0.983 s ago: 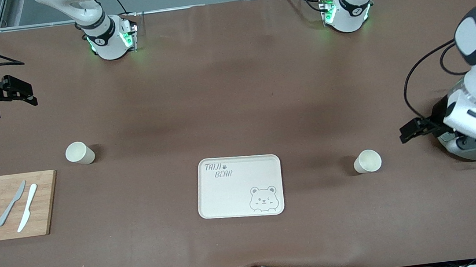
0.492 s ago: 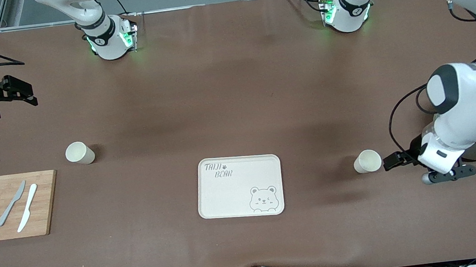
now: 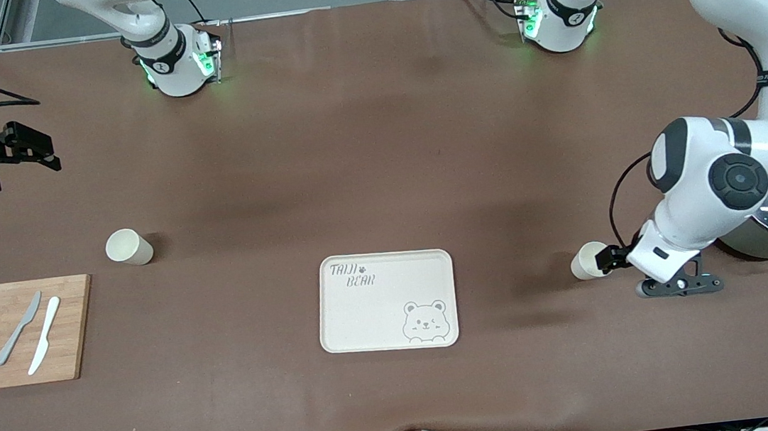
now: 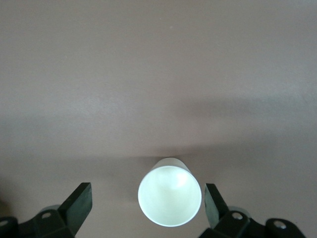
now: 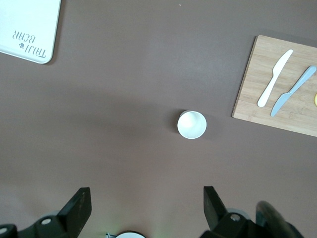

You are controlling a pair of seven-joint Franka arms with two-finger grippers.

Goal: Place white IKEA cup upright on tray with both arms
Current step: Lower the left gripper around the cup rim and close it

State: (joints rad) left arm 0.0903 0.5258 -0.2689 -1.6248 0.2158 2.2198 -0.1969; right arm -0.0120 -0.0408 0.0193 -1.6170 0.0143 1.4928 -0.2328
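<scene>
The left gripper (image 3: 601, 260) is coming down above a white cup (image 3: 587, 260) standing upright toward the left arm's end of the table, beside the tray (image 3: 387, 301). Only the left wrist view shows its fingers (image 4: 79, 203) spread wide — the cup's mouth between them, untouched. The right gripper (image 3: 34, 149) waits with jaws apart (its wrist view catches a second cup (image 5: 191, 124) near the cutting board (image 5: 277, 87)).
</scene>
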